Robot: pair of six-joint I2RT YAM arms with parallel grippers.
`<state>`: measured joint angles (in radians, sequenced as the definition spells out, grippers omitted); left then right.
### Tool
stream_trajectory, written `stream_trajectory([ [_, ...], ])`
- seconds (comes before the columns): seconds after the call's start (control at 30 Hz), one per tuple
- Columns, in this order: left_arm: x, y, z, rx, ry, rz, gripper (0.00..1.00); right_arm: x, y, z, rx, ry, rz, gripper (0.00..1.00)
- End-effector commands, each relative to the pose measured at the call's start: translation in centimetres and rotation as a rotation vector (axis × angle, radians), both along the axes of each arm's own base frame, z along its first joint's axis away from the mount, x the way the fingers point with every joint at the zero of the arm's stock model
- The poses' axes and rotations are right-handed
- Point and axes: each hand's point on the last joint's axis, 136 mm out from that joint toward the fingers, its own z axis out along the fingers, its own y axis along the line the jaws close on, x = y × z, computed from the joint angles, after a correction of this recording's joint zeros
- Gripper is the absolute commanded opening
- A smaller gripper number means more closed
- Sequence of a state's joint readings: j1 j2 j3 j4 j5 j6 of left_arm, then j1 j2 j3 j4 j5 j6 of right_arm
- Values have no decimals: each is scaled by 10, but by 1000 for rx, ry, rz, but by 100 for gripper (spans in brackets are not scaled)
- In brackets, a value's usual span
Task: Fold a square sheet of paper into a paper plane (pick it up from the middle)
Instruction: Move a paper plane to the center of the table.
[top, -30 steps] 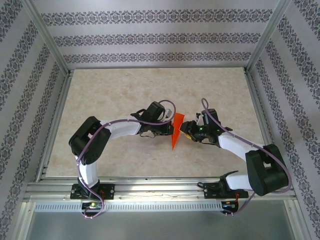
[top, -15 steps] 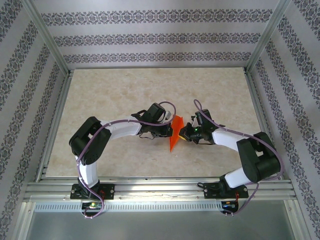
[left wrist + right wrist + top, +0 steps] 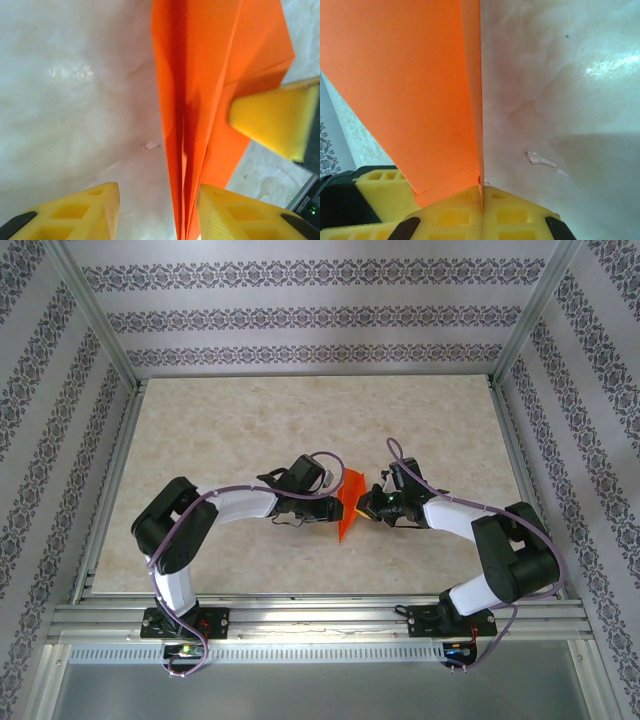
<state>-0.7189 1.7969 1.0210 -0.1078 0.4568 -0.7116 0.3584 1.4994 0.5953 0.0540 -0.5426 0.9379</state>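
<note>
As the top camera has it: paper plane (image 3: 349, 502) at mid-desk (image 3: 220, 430), with my left fingers (image 3: 330, 506) and right fingers (image 3: 370, 506) meeting it from either side.
Left wrist, fingers: left fingers (image 3: 80, 212) apart, clamped on nothing.
Left wrist, plane: paper plane (image 3: 210, 75) rises between them with its layered edge close to one pad; whether it touches, I cannot tell.
Left wrist, other: right fingers (image 3: 270, 120), one pad against the plane's far face.
Right wrist, fingers: right fingers (image 3: 455, 215) together, clamped on the plane's (image 3: 410, 90) thin edge.
Done, I judge: sheet already creased into a narrow, layered dart.
Left, I judge: perhaps spreading the wings, then release.
</note>
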Motion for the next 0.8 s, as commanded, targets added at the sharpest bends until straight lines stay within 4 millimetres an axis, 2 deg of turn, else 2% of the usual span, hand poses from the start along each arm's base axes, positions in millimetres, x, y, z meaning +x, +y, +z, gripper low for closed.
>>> stream_trajectory([
  [0.0, 9, -4, 25, -52, -87, 27, 49, 0, 5, -2, -2, 3, 10, 0],
  [0.2, 13, -12, 39, -116, -110, 25, 49, 1, 9, -1, 3, 5, 18, 0],
  [0.43, 15, -18, 23, -78, -45, 17, 49, 1, 9, 1, 5, 1, 18, 0],
  [0.5, 16, -20, 23, -83, -48, 9, 49, 1, 9, 1, 4, 1, 17, 0],
  [0.6, 18, -25, 26, -103, -50, 4, 45, 1, 9, 1, 3, 1, 17, 0],
  [0.77, 18, -25, 17, -82, -29, 2, 39, 2, 9, 2, 10, -1, 15, 0],
])
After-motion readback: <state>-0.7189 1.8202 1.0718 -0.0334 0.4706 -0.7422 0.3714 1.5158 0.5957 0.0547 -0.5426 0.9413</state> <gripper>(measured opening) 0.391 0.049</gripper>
